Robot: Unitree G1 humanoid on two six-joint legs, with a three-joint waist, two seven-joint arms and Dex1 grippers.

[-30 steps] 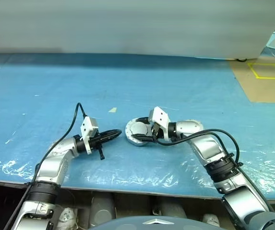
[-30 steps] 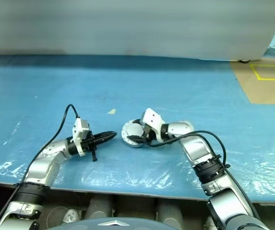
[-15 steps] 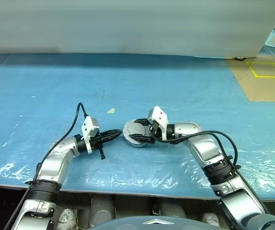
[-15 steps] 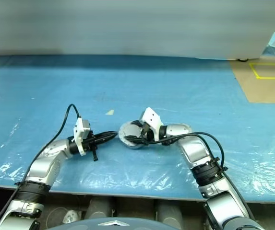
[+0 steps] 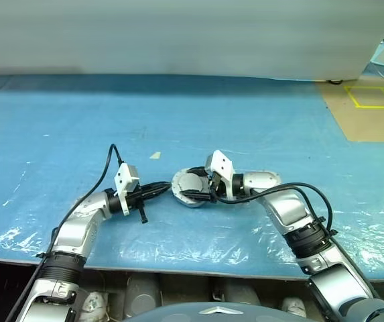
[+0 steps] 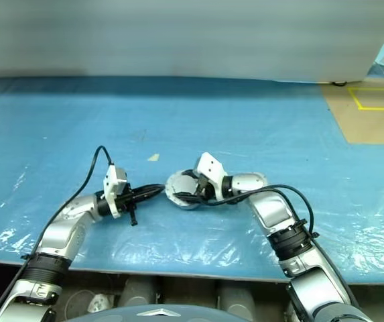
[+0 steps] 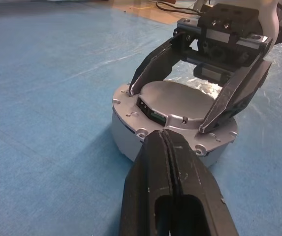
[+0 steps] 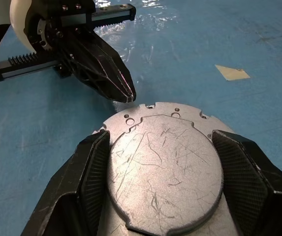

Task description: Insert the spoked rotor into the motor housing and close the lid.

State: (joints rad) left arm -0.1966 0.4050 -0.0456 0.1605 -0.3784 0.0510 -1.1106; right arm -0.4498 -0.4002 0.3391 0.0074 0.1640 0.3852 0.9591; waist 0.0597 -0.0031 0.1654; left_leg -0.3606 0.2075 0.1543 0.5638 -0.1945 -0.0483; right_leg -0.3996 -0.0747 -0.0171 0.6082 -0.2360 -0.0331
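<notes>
The motor housing (image 7: 131,137) is held in my right gripper just above the blue table between my two arms, with the plain grey lid (image 8: 163,169) lying on top of it. My right gripper (image 5: 190,186) reaches in from the right, and its two black fingers (image 8: 89,172) press against opposite sides of the lid's rim. My left gripper (image 5: 167,187) is shut and empty, its tip right beside the housing's left wall; whether it touches I cannot tell. The spoked rotor is hidden from view.
A small tan scrap (image 5: 156,155) lies on the blue plastic-covered table (image 5: 57,134) just behind the housing. At the far right is a brown surface with yellow tape lines (image 5: 372,104). The table's front edge runs close below both arms.
</notes>
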